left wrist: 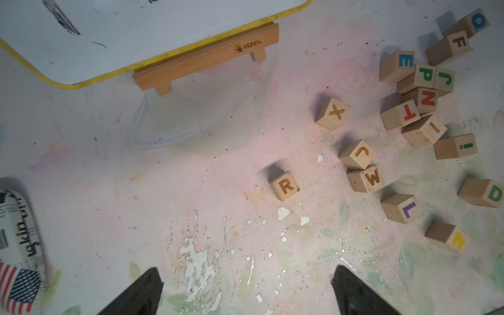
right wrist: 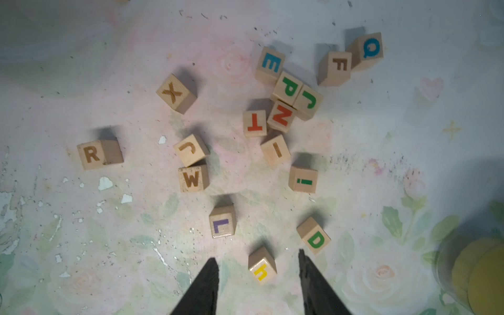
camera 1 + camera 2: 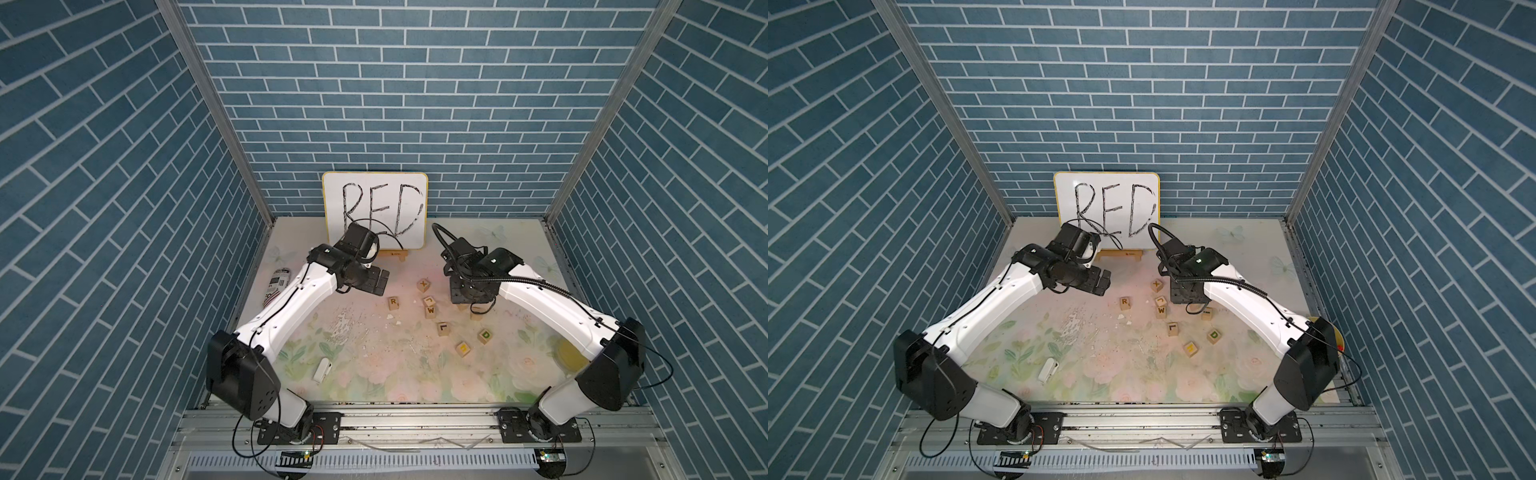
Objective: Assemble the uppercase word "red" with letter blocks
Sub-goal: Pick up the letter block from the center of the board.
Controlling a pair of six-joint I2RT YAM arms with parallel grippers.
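Farthest from the whiteboard [image 3: 374, 195], by the front rail: small white clip [image 3: 323, 370], flat on the floral mat [image 3: 374, 374]. Next toward the whiteboard, yellow-lettered cube [image 2: 262, 266], showing between the fingers of the right gripper [image 2: 257, 257] in the right wrist view, yet untouched by them. Jaws there partly apart, gripping nothing, hanging above the mat. A little closer to the whiteboard and off to its right, D block [image 3: 484, 335], green letter up, alone, touching no other cube. Closer again: purple L cube [image 3: 443, 328], then W cube [image 3: 431, 310] touching J cube [image 3: 428, 300]. About as far out from the whiteboard as those two, in front of its right half, R block [image 3: 393, 302], dark letter up, apart from every other cube. Nearer once more, X cube [image 3: 423, 284], on its own. Above the mat near the whiteboard's foot, left gripper [image 1: 246, 268], spread to full width, empty. Farthest back, to the right of the whiteboard, E block [image 2: 271, 65], teal letter up, hidden under the right arm in both top views. Placed at the whiteboard-side edge of a tight cluster, apparently touching the green P cube [image 2: 287, 87]. R, E and D well apart, not in a row.
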